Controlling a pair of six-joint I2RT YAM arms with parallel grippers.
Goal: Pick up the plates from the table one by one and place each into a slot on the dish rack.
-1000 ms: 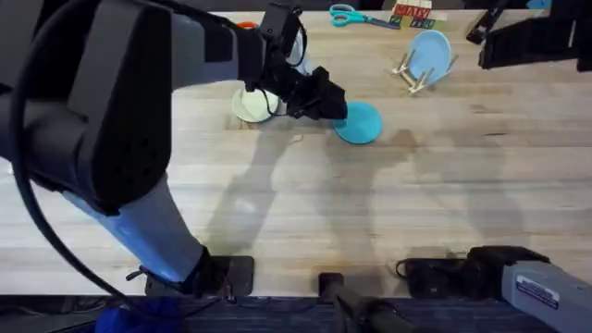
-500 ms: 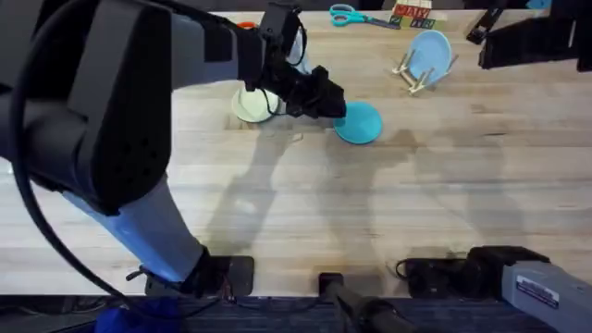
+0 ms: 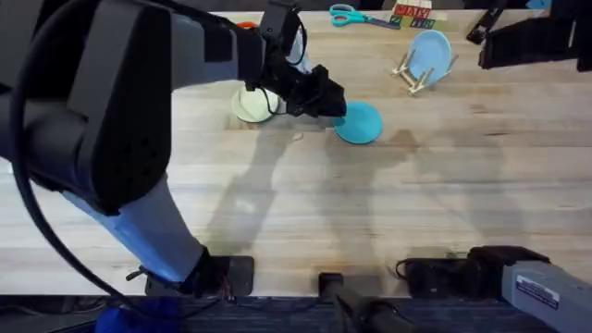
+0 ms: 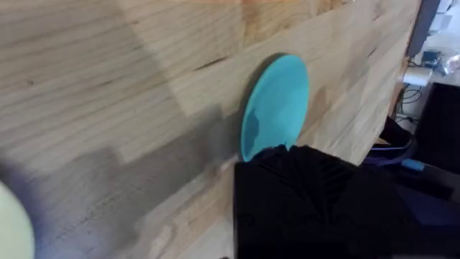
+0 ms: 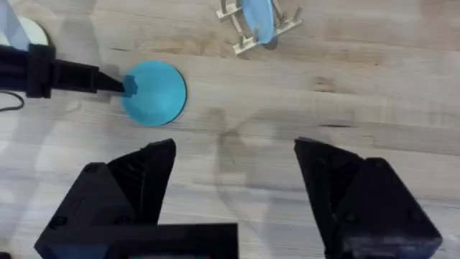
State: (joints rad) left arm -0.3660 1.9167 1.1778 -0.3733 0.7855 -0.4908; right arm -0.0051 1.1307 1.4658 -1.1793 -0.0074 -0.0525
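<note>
Seen from overhead, nearest the camera: dark arm bases and cabling along the front edge of the table [image 3: 305, 213], a broad top of long pale wooden planks crossed by soft arm shadows. Large, dark and blurred at the near left, the left arm rising close under the camera and reaching out toward the middle. Bare planks across the near and middle stretch.

Farther out, the left gripper [image 3: 335, 100] low over the wood at the near-left rim of the teal-blue plate [image 3: 359, 122], which lies flat on the planks. In the right wrist view, a slim black fingertip [image 5: 129, 85] meeting that plate's rim. Those fingers are closed at the rim. Just to the left and partly under the arm, the cream-yellow plate [image 3: 248, 104], also flat on the table.

Beyond, toward the far right, the dish rack [image 3: 413, 74], small and of light wood, with the lighter blue plate [image 3: 430, 49] standing on edge between its pegs. At the far edge, blue-handled scissors [image 3: 356, 16] and a small colourful item beside them.

The right gripper [image 5: 233, 180] high above the table, fingers spread wide apart, holding nothing, well apart from the teal plate and the rack.
</note>
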